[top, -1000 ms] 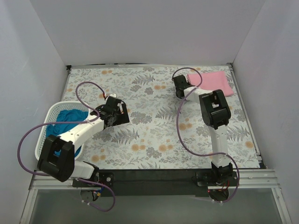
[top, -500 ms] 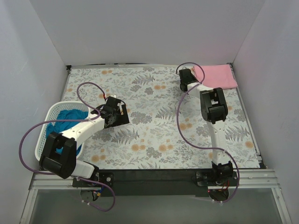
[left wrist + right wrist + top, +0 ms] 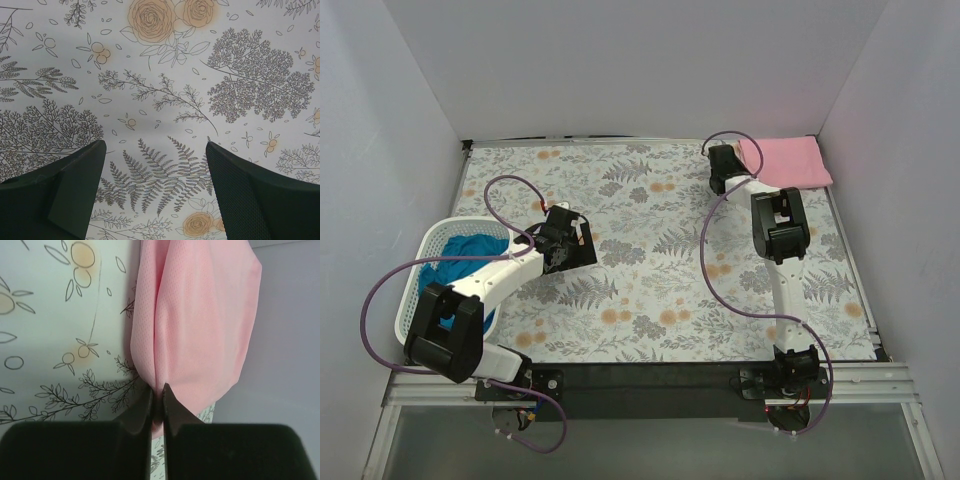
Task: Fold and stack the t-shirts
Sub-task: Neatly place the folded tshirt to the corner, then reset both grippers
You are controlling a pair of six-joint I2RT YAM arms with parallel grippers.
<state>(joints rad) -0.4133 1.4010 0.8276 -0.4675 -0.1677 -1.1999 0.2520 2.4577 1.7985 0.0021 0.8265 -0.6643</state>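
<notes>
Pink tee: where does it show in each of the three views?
Top external: pink tee at the far right corner of the floral tablecloth.
Left wrist: not in view.
Right wrist: upper centre, pinched by the right gripper.
Shared landmark: the floral tablecloth.

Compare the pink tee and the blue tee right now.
The pink tee lies folded in the far right corner of the table; the blue tee sits bunched in the basket at left. The right gripper is shut on the pink tee's edge; nothing holds the blue tee. Both are plain and unprinted.
</notes>
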